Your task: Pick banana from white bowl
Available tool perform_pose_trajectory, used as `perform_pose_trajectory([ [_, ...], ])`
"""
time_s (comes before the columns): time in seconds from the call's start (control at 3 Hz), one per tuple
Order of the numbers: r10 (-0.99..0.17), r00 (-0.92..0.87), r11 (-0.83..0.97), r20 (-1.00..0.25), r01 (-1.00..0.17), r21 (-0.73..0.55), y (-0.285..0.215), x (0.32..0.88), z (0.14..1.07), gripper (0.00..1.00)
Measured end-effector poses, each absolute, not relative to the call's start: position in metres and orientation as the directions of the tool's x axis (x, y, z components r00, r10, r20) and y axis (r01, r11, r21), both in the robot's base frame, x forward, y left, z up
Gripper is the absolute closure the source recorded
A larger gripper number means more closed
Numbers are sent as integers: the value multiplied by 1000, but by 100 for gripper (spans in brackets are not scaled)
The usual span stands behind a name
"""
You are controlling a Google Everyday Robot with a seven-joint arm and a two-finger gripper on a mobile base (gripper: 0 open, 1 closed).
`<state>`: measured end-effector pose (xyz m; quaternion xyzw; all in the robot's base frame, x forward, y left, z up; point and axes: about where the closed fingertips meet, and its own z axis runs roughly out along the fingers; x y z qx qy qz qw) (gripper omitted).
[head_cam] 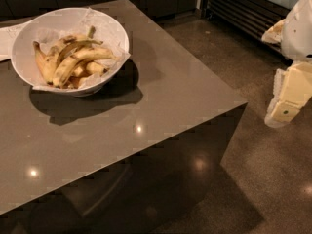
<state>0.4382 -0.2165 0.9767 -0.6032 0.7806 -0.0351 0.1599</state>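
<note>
The white bowl (22, 52) stands at the back left of a dark grey table (156, 106). It is lined with crinkled white paper and holds several spotted yellow bananas (73, 62) lying in a pile. My gripper (285, 108) is at the far right of the camera view, off the table and above the floor. It hangs well to the right of the bowl and holds nothing that I can see. Part of my white arm (300, 28) shows above it.
The table's right edge and front corner (243, 101) lie between the gripper and the bowl. A white sheet (6, 38) lies behind the bowl at the left edge. Dark cabinets and a slatted grille (243, 9) stand at the back.
</note>
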Motion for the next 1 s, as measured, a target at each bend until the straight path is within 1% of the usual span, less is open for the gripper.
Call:
perform_pose_trajectory([
  [0.67, -951, -213, 268, -224, -929, -253, -212, 444, 983, 0],
  [1.0, -960, -184, 236, -211, -938, -253, -198, 464, 990, 0],
])
